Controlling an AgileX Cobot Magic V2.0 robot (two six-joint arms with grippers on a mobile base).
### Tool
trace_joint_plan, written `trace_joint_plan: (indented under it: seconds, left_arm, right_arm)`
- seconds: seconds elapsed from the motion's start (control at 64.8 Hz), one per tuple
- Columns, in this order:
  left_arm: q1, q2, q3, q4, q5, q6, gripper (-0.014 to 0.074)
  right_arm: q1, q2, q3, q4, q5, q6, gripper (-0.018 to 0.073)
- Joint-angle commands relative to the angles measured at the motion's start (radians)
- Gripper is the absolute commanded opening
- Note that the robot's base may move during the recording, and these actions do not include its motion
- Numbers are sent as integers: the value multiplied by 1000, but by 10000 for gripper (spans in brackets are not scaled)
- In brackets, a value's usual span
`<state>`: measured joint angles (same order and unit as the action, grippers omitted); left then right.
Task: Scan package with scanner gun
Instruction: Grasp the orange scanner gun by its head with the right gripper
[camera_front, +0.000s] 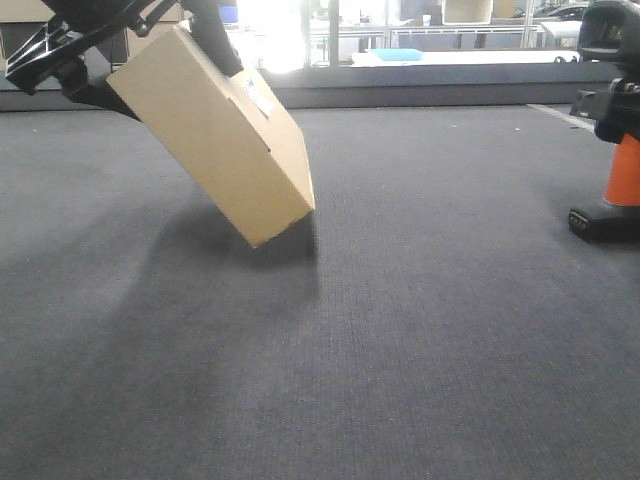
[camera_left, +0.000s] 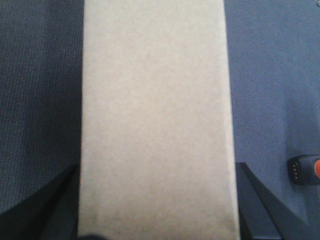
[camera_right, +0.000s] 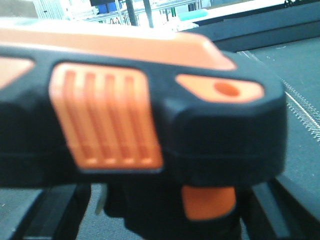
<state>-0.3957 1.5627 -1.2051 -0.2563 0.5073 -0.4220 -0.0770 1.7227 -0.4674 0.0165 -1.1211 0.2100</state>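
Observation:
The package (camera_front: 215, 135) is a tan cardboard box with a white label (camera_front: 260, 97) on its upper face. My left gripper (camera_front: 160, 65) is shut on its upper end and holds it tilted, with its low corner just above the carpet. In the left wrist view the box (camera_left: 155, 110) fills the middle between the black fingers (camera_left: 47, 210). The scanner gun (camera_front: 622, 165), black with an orange handle, stands at the right edge. My right gripper (camera_right: 165, 215) is shut around its handle, and the scanner's head (camera_right: 150, 115) fills the right wrist view. Its base (camera_left: 304, 170) also shows in the left wrist view.
Grey carpet (camera_front: 400, 330) covers the floor. A low dark ledge (camera_front: 440, 95) and bright windows run along the back. The box casts a shadow (camera_front: 230, 270) on the carpet below it.

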Motion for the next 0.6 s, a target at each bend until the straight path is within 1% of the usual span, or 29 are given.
trace_joint_plan:
  seconds: [0.0,0.201,0.309,0.586]
  left_arm:
    - [-6,-7,-4,5,-28,2,-16]
    - [-6,-7,-4,7,-28,2,-16]
    - [-6,-7,-4,7,-28,2,-16]
    - [-6,-7,-4,7,-28,2,-16]
  right_arm:
    - [-8,2,-3,-9,-15,8,468]
    - [-8,2,-3,10,-22,8,462]
    - [-8,2,-3,10,-24,8,417]
    - [-8,2,-3,16,-24,8,192]
